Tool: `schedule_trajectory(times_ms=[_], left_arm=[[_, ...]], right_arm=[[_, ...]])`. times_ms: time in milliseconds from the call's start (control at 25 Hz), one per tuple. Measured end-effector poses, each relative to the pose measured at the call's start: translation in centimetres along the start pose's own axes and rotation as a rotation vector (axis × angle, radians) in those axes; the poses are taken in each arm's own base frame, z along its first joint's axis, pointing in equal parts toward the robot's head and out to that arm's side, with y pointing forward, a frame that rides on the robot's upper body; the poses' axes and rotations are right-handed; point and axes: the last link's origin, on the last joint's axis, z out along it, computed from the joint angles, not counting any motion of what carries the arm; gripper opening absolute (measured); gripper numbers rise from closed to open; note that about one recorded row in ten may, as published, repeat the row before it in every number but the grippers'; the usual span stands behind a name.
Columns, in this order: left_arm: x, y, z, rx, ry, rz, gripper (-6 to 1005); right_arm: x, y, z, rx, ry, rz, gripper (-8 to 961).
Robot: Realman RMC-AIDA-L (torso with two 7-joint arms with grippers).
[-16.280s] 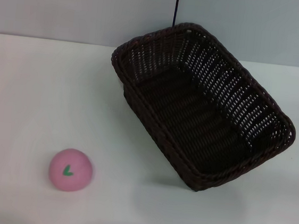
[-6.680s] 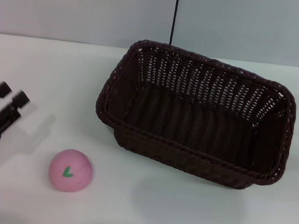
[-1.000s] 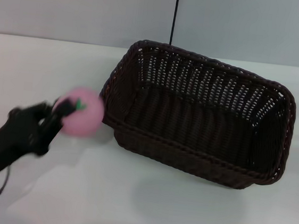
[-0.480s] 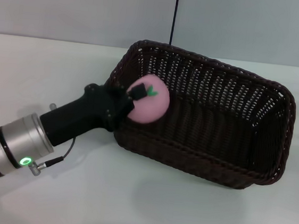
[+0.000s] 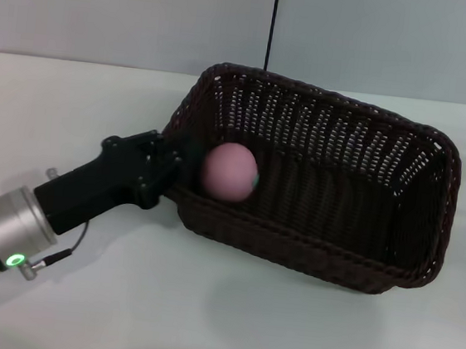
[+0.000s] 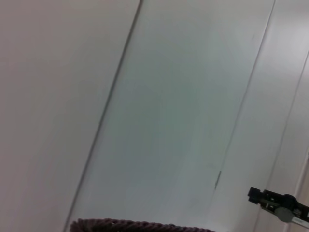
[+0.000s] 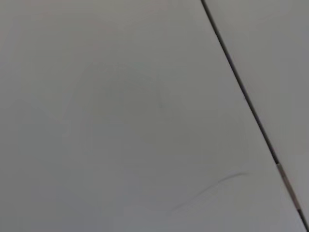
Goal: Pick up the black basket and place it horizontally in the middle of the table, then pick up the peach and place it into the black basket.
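Reaching in from the near left of the head view, the robot's left arm shows a silver cuff with a small green light, then a black wrist and the left gripper (image 5: 170,161), whose tip sits at the near-left corner of the large, very dark brown woven wicker basket (image 5: 316,254). Whether its jaws are apart or together cannot be told, since the fingers merge with the dark rim. Just beyond the gripper tip, the small smooth pink ball-shaped peach (image 5: 229,172) is inside the basket, at its left end against the near wall, with no finger visibly on it. The basket rests on the plain white tabletop (image 5: 226,324), lying roughly crosswise, its right end a little nearer. The left wrist view shows a strip of braided rim, pale wall panels and a black gripper at the lower right; the right wrist view shows only pale panels.
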Motion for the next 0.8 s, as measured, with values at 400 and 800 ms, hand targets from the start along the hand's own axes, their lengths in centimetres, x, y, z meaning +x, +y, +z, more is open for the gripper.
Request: schedule_trajectory(times_ms=[400,800], left_arm=[[1.3,-1.0,-4.1,0.254,0.226,0.130,523],[2.3,-2.3,-8.4,0.666,0.444,0.244,737]], right_arm=[[-0.1,-0.2,-0.2,0.016,-0.013,0.007,312],[-0.4,-1.0,-1.1,0.053,-0.044,0.019,312]])
